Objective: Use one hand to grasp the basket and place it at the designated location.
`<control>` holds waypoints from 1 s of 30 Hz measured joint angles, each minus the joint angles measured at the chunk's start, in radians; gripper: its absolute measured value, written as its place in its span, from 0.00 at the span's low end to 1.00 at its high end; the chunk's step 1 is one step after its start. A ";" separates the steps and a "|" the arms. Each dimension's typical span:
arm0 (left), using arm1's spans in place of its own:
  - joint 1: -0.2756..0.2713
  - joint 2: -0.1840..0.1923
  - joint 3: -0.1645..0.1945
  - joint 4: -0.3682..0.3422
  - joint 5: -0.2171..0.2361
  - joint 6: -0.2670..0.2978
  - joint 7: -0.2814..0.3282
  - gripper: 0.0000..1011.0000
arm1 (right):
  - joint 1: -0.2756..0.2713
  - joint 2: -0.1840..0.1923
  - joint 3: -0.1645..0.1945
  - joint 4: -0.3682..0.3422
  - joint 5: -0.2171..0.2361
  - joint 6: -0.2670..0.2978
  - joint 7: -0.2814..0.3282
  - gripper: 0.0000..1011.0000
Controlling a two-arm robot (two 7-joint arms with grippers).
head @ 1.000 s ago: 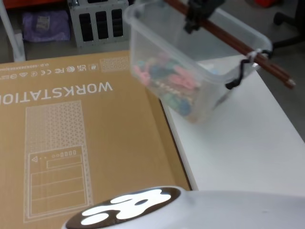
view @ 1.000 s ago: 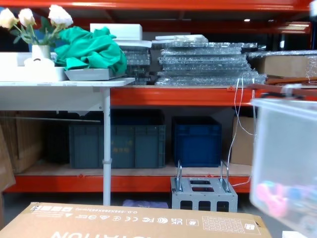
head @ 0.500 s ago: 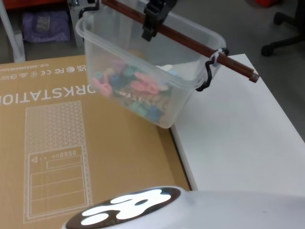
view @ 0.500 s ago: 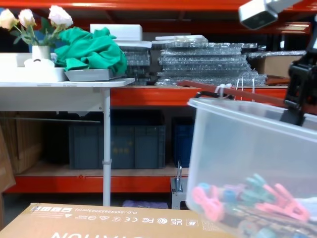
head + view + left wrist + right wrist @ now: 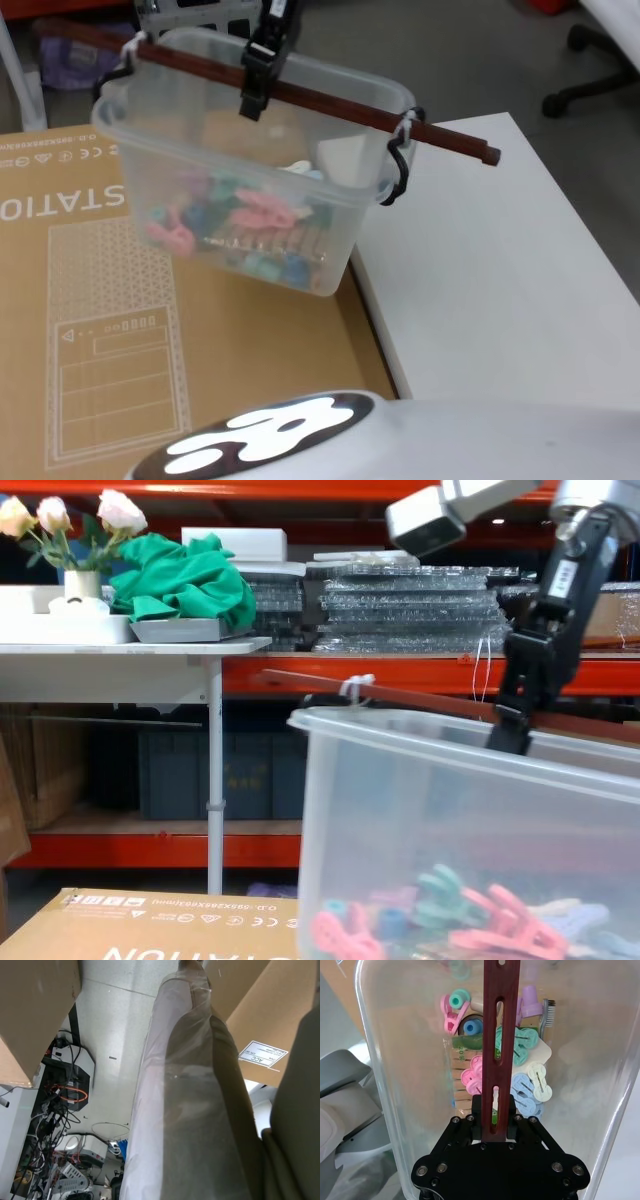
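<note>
While your right claw [image 5: 254,92] is clamped on the reddish-brown handle [image 5: 340,103] near its middle, the basket [image 5: 140,160] hangs at about 11 o'clock in your head view. It is over the 1 o'clock corner of the cardboard box [image 5: 200,350], just beside the white bench [image 5: 500,280]. Coloured clothes pegs [image 5: 255,215] lie heaped inside.

An orange rack [image 5: 120,848] spans the back wall, with blue crates [image 5: 255,770] low down. A white table [image 5: 120,650] carries flowers [image 5: 60,515] and green cloth [image 5: 185,580]. The floor [image 5: 480,60] is grey.
</note>
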 joint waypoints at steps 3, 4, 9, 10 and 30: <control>0.000 0.000 0.000 0.000 0.000 0.000 0.000 0.00 | 0.003 -0.012 -0.009 -0.002 0.008 -0.025 0.002 0.24; 0.000 0.000 0.000 -0.001 0.000 0.000 0.000 0.00 | 0.005 -0.018 -0.015 -0.007 0.008 -0.035 0.003 0.24; 0.000 0.000 0.000 0.000 0.000 0.000 0.000 0.00 | 0.013 -0.030 -0.039 -0.032 -0.010 -0.048 -0.004 0.24; 0.000 0.000 0.000 0.000 0.000 0.000 0.000 0.00 | 0.014 -0.031 -0.042 -0.036 -0.013 -0.048 -0.006 0.24; 0.000 0.000 0.000 0.000 0.000 0.000 0.000 0.00 | 0.030 -0.067 -0.108 -0.073 -0.019 -0.043 -0.025 0.24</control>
